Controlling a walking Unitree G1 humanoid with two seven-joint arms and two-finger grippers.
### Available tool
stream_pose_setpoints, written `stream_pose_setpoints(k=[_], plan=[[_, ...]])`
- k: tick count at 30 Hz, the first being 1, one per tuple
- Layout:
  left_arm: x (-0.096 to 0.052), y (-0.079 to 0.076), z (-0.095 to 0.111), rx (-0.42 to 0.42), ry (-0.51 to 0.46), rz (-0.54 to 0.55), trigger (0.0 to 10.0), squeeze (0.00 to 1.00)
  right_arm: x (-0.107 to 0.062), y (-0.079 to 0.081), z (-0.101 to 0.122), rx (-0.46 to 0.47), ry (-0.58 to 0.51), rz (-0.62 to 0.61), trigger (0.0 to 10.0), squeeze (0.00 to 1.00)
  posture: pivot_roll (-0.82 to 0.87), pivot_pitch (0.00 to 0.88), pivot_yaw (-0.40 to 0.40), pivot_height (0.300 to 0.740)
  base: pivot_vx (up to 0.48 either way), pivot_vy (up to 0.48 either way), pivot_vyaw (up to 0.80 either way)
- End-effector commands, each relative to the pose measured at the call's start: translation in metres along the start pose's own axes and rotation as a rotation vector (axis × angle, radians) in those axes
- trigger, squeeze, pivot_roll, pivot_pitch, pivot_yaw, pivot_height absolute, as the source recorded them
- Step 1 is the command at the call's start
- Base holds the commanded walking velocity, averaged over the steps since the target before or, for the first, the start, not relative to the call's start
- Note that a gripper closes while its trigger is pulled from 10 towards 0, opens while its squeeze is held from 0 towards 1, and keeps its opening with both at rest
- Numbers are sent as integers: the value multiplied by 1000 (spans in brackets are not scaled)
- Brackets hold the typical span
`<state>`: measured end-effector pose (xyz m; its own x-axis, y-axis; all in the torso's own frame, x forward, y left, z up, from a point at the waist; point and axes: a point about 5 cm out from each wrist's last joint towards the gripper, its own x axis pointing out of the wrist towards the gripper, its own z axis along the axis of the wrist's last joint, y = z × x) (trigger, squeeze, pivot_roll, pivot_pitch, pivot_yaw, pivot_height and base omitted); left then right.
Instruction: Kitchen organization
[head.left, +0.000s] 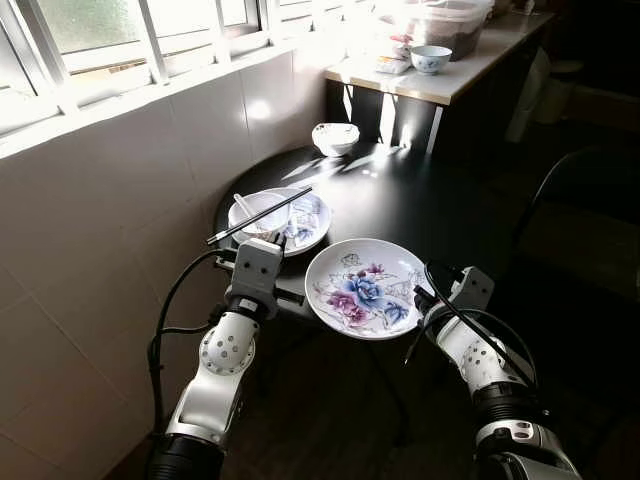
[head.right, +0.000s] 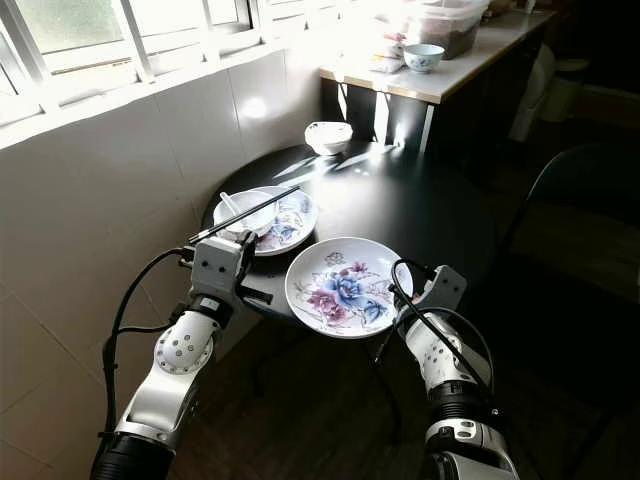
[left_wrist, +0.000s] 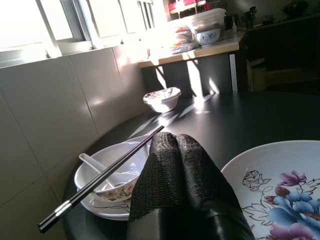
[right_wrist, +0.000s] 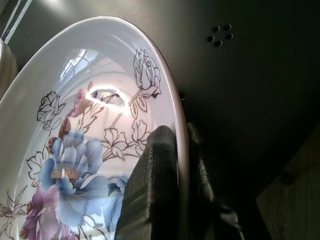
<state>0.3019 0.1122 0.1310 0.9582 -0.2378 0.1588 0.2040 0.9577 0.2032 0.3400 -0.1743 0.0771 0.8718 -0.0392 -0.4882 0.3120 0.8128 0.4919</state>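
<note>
I have the right gripper (head.left: 424, 299) reaching forward, forearm low, its fingers (right_wrist: 150, 185) pinched on the right rim of the floral plate (head.left: 365, 287) — one above, one beneath — at the black table's (head.left: 440, 200) near edge. My left gripper (left_wrist: 175, 150) (fingers pressed together, holding nothing) hovers beside the bowl (head.left: 258, 212) with chopsticks (head.left: 258, 217)

Both silver arms reach forward from the body. The left end effector (left_wrist: 175, 150) has its two black fingers pressed together, gripping nothing. The right end effector (right_wrist: 175, 165) is closed on the rim of the flowered plate (right_wrist: 65, 125), one finger on each side.
</note>
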Motion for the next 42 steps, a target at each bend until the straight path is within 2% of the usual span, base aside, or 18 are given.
stream_pose_setpoints(k=[1,4,9,11,14,16,18,23,27,33,34,38,40,42], plan=[[1,2,0,10,-5,6,10000,0,-2,-4,9,-54,-48,-59,0,0,98,0,9,740,0,0,0],[1,2,0,11,-5,7,10000,0,-3,-3,11,-61,-69,-71,0,0,98,0,9,740,0,0,0],[1,2,0,12,-5,10,10000,0,-15,9,26,-139,-227,-121,0,0,98,0,8,740,0,0,0],[1,2,0,13,-6,10,10000,0,-20,15,33,-144,-295,-121,0,0,98,0,8,740,0,0,0],[2,2,0,12,-7,11,10000,0,-32,37,48,-118,-434,4,0,0,97,0,8,740,0,0,0],[2,2,0,12,-7,11,10000,0,-34,40,50,-120,-454,27,0,0,97,0,8,740,0,0,0],[1,2,-1,12,-5,12,10000,0,-44,58,61,-100,-542,164,0,0,97,0,9,740,0,0,0],[0,4,-2,18,0,17,10000,0,-52,68,68,-112,-597,249,0,0,98,0,9,740,0,0,0],[0,6,-4,26,7,25,10000,0,-61,77,71,-135,-660,319,0,0,101,0,8,740,0,0,738],[-1,7,-6,33,21,30,10000,0,-66,85,66,-213,-683,385,0,0,103,0,10,740,0,0,800],[-1,9,-8,43,39,44,10000,0,-68,88,63,-249,-689,410,0,0,103,0,13,740,0,0,800],[0,11,-9,46,42,47,10000,0,-70,92,60,-279,-693,441,0,0,104,0,15,740,0,0,800],[-1,12,-8,48,41,45,10000,0,-74,97,54,-339,-697,497,0,0,104,0,16,740,0,0,800],[-2,12,-8,49,40,43,10000,0,-76,99,52,-360,-697,523,0,0,104,0,15,740,0,0,800]])
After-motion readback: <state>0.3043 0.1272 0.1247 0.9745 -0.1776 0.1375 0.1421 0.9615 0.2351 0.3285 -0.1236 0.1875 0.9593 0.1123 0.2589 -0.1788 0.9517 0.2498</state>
